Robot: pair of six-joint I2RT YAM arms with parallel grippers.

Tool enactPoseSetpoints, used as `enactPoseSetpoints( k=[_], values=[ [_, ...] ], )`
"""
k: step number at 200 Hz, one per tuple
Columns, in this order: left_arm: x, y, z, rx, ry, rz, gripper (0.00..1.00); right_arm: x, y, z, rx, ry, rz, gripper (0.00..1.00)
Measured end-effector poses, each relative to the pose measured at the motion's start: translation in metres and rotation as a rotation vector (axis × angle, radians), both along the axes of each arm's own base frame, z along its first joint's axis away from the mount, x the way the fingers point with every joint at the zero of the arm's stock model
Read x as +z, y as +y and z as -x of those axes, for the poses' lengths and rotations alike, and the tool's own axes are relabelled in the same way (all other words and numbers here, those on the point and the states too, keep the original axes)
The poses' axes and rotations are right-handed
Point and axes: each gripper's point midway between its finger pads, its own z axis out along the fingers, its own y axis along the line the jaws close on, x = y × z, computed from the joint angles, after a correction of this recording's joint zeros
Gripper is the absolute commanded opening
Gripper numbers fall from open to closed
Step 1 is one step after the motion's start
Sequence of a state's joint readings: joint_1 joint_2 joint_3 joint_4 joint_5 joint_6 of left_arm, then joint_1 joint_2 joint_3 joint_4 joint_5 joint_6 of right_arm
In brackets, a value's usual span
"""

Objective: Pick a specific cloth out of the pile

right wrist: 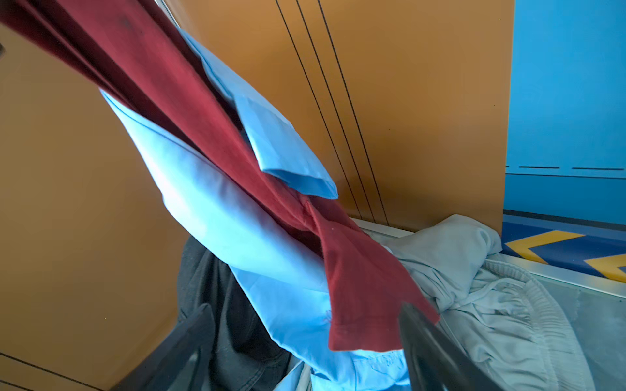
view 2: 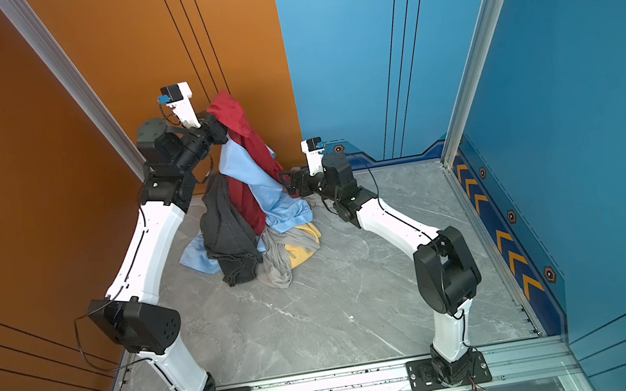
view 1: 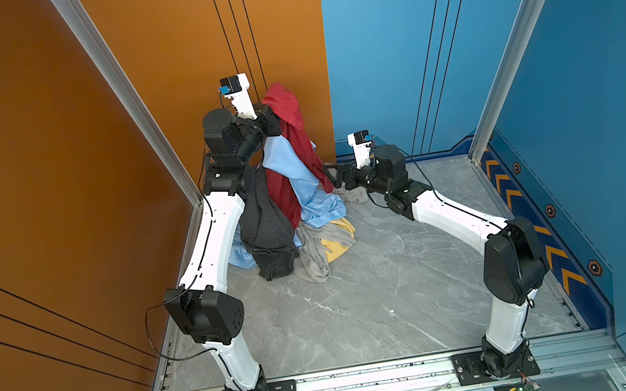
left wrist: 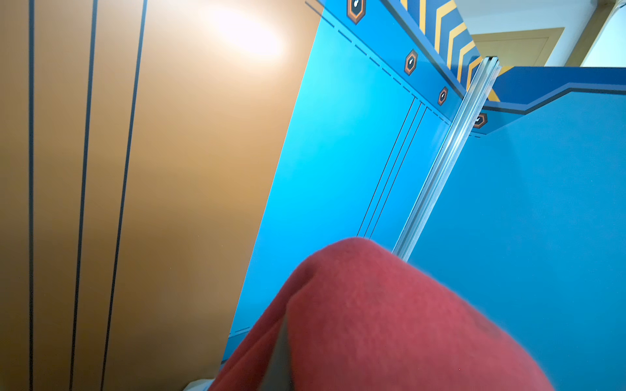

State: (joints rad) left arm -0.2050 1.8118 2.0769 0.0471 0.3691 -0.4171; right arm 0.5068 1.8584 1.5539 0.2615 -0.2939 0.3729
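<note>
So here's where we're at: our left gripper [view 1: 269, 115] is up high near the back wall, clamped tight on the top of the cloth [view 1: 296, 140]. The jaws themselves are buried under red fabric in both top views, and in the left wrist view the cloth [left wrist: 372, 321] just drapes over everything, so we can't see the exact bite.

The cloth hangs from that grip as a long red strip, running down through the pile [view 1: 287, 234]. It's clearly thin and floppy, no stiffness at all, and probably light. The catch is the blue shirt [view 1: 299, 173], which wraps around the red strip partway down. The jeans [view 1: 266, 228] also hang up against it on the left side. So it's tangled, not free.

Our right gripper [right wrist: 305, 348] sits low beside the pile with its jaws spread wide, holding nothing. In the right wrist view the cloth's loose hemmed end [right wrist: 366, 321] dangles right between the open fingers [right wrist: 433, 352], lying over the blue shirt and next to a grey garment [right wrist: 474, 287].

We think that hem is the spot to grab: it's doubled fabric, so less slippery, and it's clear of the shirt. Pulling hard from the top alone would likely drag the shirt along.
</note>
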Motion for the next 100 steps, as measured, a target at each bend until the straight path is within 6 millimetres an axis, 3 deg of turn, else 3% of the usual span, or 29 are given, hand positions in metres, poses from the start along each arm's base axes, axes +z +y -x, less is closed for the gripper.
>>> enactPoseSetpoints(
  k=[58,65,75,100],
  values=[
    [-0.004,-0.005,0.003,-0.028,0.041,0.005,0.00,-0.038,0.020,-0.036,-0.009,-0.022,0.052,0.84],
    [-0.005,-0.006,0.003,-0.031,0.045,0.006,0.00,-0.041,0.023,-0.040,-0.013,-0.022,0.054,0.76],
    [-0.007,-0.007,0.004,-0.036,0.050,0.005,0.00,-0.045,0.028,-0.046,-0.013,-0.029,0.058,0.55],
    [-0.014,-0.009,0.003,-0.041,0.066,0.001,0.00,-0.045,0.040,-0.059,-0.018,-0.055,0.056,0.13]
  ],
)
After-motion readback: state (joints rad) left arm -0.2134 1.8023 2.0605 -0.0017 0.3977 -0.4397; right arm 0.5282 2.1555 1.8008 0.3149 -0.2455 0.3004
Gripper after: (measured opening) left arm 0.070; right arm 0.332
